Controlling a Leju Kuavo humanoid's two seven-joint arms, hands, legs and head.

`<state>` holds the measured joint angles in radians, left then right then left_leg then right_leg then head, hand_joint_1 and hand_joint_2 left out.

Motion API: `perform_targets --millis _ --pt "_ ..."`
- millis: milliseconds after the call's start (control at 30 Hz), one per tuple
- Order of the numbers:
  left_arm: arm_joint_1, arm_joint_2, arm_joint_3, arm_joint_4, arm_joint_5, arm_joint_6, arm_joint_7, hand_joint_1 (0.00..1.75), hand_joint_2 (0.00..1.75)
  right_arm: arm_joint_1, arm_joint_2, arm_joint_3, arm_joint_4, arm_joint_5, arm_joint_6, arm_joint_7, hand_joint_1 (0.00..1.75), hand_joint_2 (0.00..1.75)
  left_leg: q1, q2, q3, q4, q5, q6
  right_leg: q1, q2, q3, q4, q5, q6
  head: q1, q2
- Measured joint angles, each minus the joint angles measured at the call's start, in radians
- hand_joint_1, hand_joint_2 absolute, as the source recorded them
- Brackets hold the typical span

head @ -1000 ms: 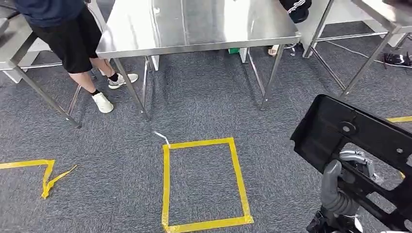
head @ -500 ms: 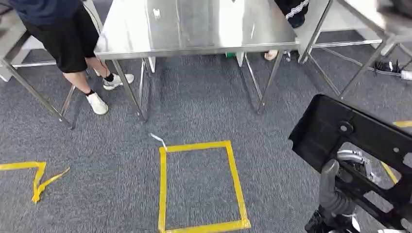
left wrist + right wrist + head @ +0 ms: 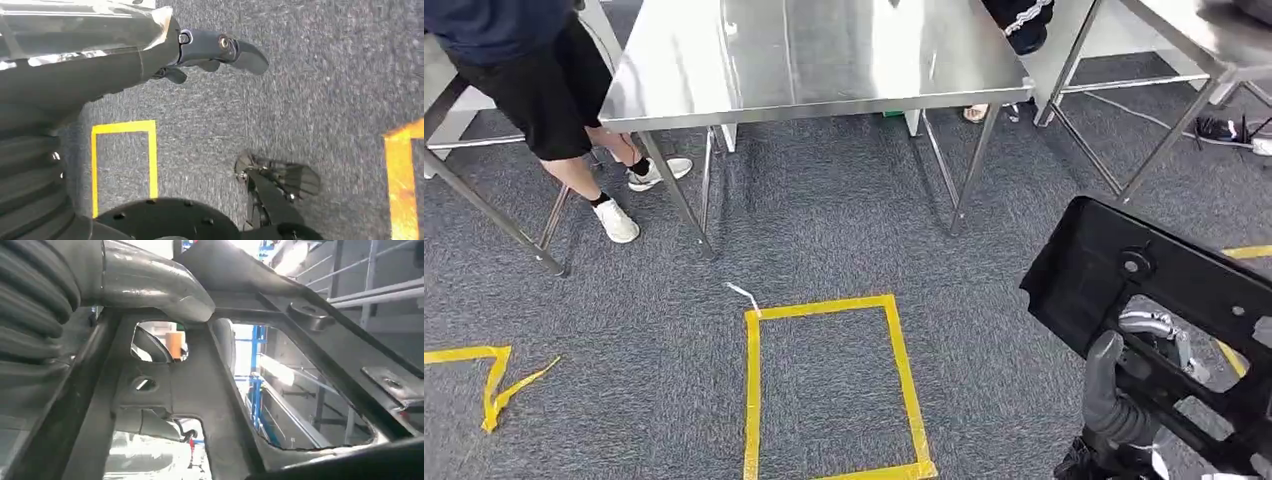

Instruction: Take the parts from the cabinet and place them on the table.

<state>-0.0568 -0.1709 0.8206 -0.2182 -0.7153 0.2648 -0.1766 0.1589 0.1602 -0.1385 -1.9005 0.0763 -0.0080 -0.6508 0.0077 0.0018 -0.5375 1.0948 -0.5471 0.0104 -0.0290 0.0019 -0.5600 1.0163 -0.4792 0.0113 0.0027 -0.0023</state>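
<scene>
My right hand (image 3: 1129,385) grips a large black plastic part (image 3: 1124,275) with cut-outs and holes, held up at the lower right of the head view, its thumb lying over the frame. Up close in the right wrist view, the black part (image 3: 210,385) crosses the picture with the grey thumb (image 3: 150,285) pressed on it. The steel table (image 3: 814,55) stands ahead, some way off across the carpet. My left hand (image 3: 220,50) hangs over the carpet with its dark fingers slightly apart and nothing in them.
A yellow tape rectangle (image 3: 754,390) marks the grey carpet in front of me. A person in dark shorts and white shoes (image 3: 614,220) stands at the table's left corner. More steel tables (image 3: 1214,40) stand at the right and at the left (image 3: 454,100).
The whole view has shifted a little as I move: the table, the person and the tape rectangle have slid left. The black part stays in my right hand.
</scene>
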Motion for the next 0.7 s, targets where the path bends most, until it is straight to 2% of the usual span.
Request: perform_targets --millis 33,67,100,133,167,233,267,300,333,367,400,433,467,500,533,567,600,633,667,700 --pt "-0.001 -0.002 0.002 0.000 0.003 0.002 0.000 0.00 1.75 -0.001 0.000 0.004 0.000 0.000 0.000 0.000 1.75 1.75 0.001 0.000 -0.044 0.072 -0.022 -0.003 0.000 0.000 0.005 0.000 -0.005 -0.006 -0.002 0.000" --pt "-0.001 -0.002 0.005 0.000 0.005 0.005 0.000 0.00 1.75 -0.001 -0.001 0.008 0.000 0.001 0.000 0.000 1.75 1.75 0.002 0.000 -0.103 0.155 -0.054 -0.007 0.002 0.000 0.010 0.000 -0.012 -0.010 -0.003 0.000" --pt "0.001 -0.003 0.008 0.000 0.006 0.007 0.000 0.00 1.75 -0.001 -0.002 0.011 0.001 0.001 0.000 0.001 1.75 1.75 0.002 0.000 -0.152 0.215 -0.080 -0.009 0.003 0.002 0.015 0.000 -0.019 -0.012 -0.003 0.000" --pt "0.003 -0.003 0.012 0.001 0.009 0.009 0.000 0.00 1.75 -0.001 -0.002 0.011 0.002 0.001 0.000 0.001 1.75 1.75 0.002 0.000 -0.182 0.237 -0.084 -0.010 0.004 0.004 0.022 0.000 -0.026 -0.012 -0.003 0.000" --pt "0.004 -0.004 0.015 0.001 0.013 0.009 0.000 0.00 1.75 -0.003 -0.004 0.012 0.005 0.001 0.000 0.001 1.75 1.75 0.002 0.000 -0.193 0.220 -0.068 -0.008 0.004 0.008 0.034 0.000 -0.034 -0.009 -0.004 0.000" --pt "0.004 -0.005 0.020 0.001 0.015 0.009 -0.004 0.00 1.75 -0.012 -0.008 0.014 0.011 -0.001 -0.001 0.002 1.75 1.75 0.002 0.000 -0.162 0.088 0.024 0.001 0.003 0.012 0.063 0.000 -0.055 -0.004 -0.005 0.000" --pt "0.004 -0.005 0.022 0.001 0.016 0.009 -0.007 0.00 1.75 -0.018 -0.009 0.018 0.013 -0.002 -0.003 0.002 1.75 1.75 0.002 0.000 -0.137 0.005 0.090 0.009 0.003 0.012 0.074 0.000 -0.066 0.000 -0.004 0.000" --pt "0.004 -0.005 0.024 0.001 0.017 0.009 -0.010 0.00 1.75 -0.024 -0.011 0.020 0.016 -0.004 -0.006 0.003 1.75 1.75 -0.002 -0.001 -0.132 -0.047 0.136 0.016 0.007 0.012 0.079 0.001 -0.075 0.006 -0.005 0.000" --pt "0.002 -0.007 0.024 0.001 0.018 0.008 -0.014 0.00 1.75 -0.028 -0.013 0.022 0.020 -0.003 -0.006 0.005 1.75 1.75 -0.006 -0.004 -0.127 -0.044 0.092 0.017 0.012 0.017 0.084 -0.005 -0.082 0.014 -0.006 0.000" --pt "0.001 -0.011 0.025 0.001 0.020 0.008 -0.022 0.00 1.75 -0.033 -0.014 0.024 0.022 -0.004 -0.008 0.006 1.75 1.75 -0.008 -0.005 -0.112 -0.048 0.099 0.021 0.012 0.016 0.082 -0.015 -0.089 0.022 -0.006 0.000" --pt "0.001 -0.014 0.028 0.000 0.023 0.010 -0.030 0.00 1.75 -0.034 -0.016 0.026 0.023 -0.004 -0.011 0.007 1.75 1.75 -0.008 -0.006 -0.112 -0.061 0.102 0.026 0.013 0.016 0.104 0.001 -0.080 0.033 -0.006 0.000" --pt "0.002 -0.018 0.030 0.000 0.023 0.011 -0.037 0.00 1.75 -0.036 -0.018 0.027 0.023 -0.005 -0.015 0.007 1.75 1.75 -0.008 -0.005 -0.094 -0.062 0.102 0.033 0.017 0.016 0.105 0.001 -0.072 0.042 -0.006 0.000" --pt "0.001 -0.022 0.031 0.000 0.023 0.013 -0.043 0.00 1.75 -0.037 -0.020 0.029 0.025 -0.006 -0.016 0.008 1.75 1.75 -0.003 -0.005 -0.079 -0.070 0.101 0.036 0.014 0.013 0.091 0.023 -0.077 0.043 -0.006 0.000" --pt "-0.001 -0.026 0.033 0.000 0.023 0.016 -0.050 0.00 1.75 -0.039 -0.023 0.029 0.026 -0.005 -0.017 0.008 1.75 1.75 -0.005 -0.005 -0.065 -0.070 0.092 0.045 0.014 0.009 0.060 0.091 -0.072 0.039 -0.005 0.000" --pt "-0.002 -0.031 0.035 0.000 0.023 0.018 -0.053 0.00 1.75 -0.040 -0.023 0.029 0.027 -0.004 -0.018 0.007 1.75 1.75 -0.005 -0.005 -0.062 -0.070 0.088 0.048 0.014 0.009 0.038 0.125 -0.073 0.036 -0.003 0.000" --pt "-0.003 -0.036 0.037 0.000 0.023 0.018 -0.057 0.00 1.75 -0.039 -0.023 0.031 0.028 -0.003 -0.021 0.007 1.75 1.75 -0.005 -0.006 -0.051 -0.070 0.075 0.053 0.014 0.009 -0.035 0.220 -0.097 0.032 -0.002 0.000" --pt "-0.003 -0.040 0.037 0.000 0.023 0.019 -0.060 0.00 1.75 -0.037 -0.022 0.031 0.030 -0.002 -0.025 0.007 1.75 1.75 -0.006 -0.007 -0.043 -0.070 0.064 0.055 0.015 0.009 -0.082 0.269 -0.132 0.025 -0.001 0.000" --pt "-0.002 -0.042 0.038 0.000 0.023 0.020 -0.061 0.00 1.75 -0.036 -0.023 0.031 0.031 -0.002 -0.027 0.007 1.75 1.75 -0.006 -0.008 -0.031 -0.070 0.054 0.056 0.014 0.009 -0.115 0.292 -0.162 0.026 -0.001 0.000" --pt "0.000 -0.044 0.038 0.000 0.023 0.020 -0.062 0.00 1.75 -0.035 -0.022 0.031 0.032 -0.001 -0.028 0.007 1.75 1.75 -0.006 -0.011 -0.014 -0.070 0.040 0.055 0.013 0.009 -0.134 0.279 -0.173 0.033 -0.002 0.000" --pt "0.003 -0.046 0.039 0.000 0.024 0.020 -0.064 0.00 1.75 -0.036 -0.023 0.031 0.032 0.000 -0.030 0.007 1.75 1.75 -0.006 -0.012 0.002 -0.070 0.027 0.053 0.013 0.008 -0.134 0.237 -0.164 0.040 0.000 0.000"
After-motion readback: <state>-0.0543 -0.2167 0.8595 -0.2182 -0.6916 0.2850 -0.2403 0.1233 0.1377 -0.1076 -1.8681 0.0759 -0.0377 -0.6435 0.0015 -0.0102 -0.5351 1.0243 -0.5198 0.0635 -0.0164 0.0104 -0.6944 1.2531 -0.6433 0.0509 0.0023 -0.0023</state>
